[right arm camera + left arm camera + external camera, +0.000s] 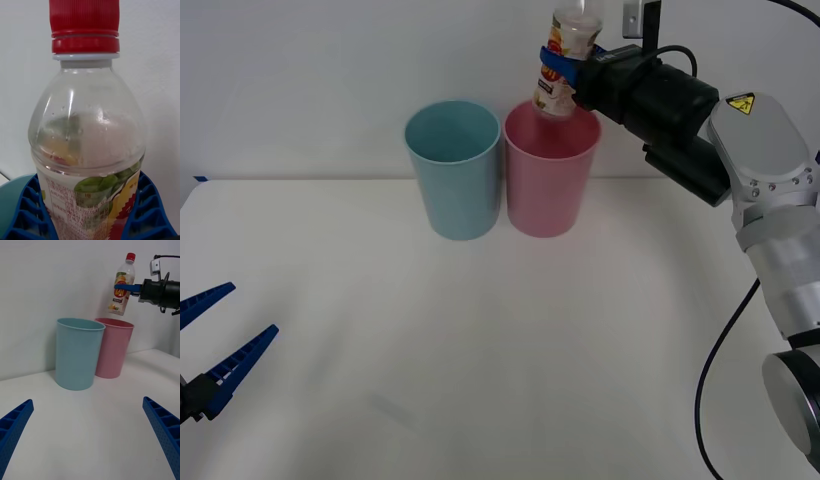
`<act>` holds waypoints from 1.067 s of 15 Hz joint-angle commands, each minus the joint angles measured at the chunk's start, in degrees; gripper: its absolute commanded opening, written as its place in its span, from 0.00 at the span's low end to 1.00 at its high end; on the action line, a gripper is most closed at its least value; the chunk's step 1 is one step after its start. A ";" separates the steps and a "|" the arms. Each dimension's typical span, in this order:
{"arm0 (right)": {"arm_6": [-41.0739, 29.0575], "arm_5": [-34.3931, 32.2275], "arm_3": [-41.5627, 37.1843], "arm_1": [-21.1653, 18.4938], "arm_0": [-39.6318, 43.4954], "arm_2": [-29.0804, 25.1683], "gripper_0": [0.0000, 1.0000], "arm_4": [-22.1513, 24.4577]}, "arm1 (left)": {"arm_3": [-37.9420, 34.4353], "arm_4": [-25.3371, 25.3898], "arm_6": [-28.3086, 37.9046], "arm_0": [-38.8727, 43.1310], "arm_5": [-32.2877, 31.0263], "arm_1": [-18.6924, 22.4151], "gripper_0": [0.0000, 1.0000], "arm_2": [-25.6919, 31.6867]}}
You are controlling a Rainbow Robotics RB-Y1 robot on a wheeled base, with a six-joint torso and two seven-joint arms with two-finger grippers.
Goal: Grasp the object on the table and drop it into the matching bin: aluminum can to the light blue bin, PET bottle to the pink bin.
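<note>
We see the right end effector (565, 68) raised above the far side of the white tabletop (480, 350), its blue ribbed fingers (26, 213) closed on the labelled body of the PET bottle (565, 60). The bottle hangs in the air directly over the mouth of the pink bin (550, 185), cap uppermost and slightly tilted, its base just above the bin's rim; from the front view alone we cannot tell whether the base dips below that rim, but the left wrist view shows a clear gap between bottle (122, 287) and pink bin (112, 348). In the right wrist view we note the red screw cap, the clear shoulder and the orange-and-white label of the bottle (88, 142), with one blue finger pressed on each side of the label.

The light blue bin (453, 170) stands upright just beside the pink bin, on the robot's left of it, the two walls touching or nearly so. Both bins sit near the back edge of the tabletop, against a plain white wall.

We find the left end effector (215, 350) raised above the near left part of the tabletop, well apart from the bins, with its blue fingers (15, 420) spread wide and holding nothing.
</note>
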 commanded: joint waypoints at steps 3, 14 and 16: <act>-0.26 0.08 0.04 0.09 0.43 0.15 1.00 -0.10 | 0.00 0.00 0.00 0.00 0.00 0.00 1.00 0.00; -0.43 0.08 -13.93 -3.69 12.03 -0.73 1.00 -4.05 | 0.00 0.00 0.00 0.00 0.00 0.00 1.00 0.00; -0.35 0.08 -17.53 -5.36 15.46 -1.35 1.00 -5.19 | 0.00 0.00 0.00 0.00 0.00 0.00 1.00 0.00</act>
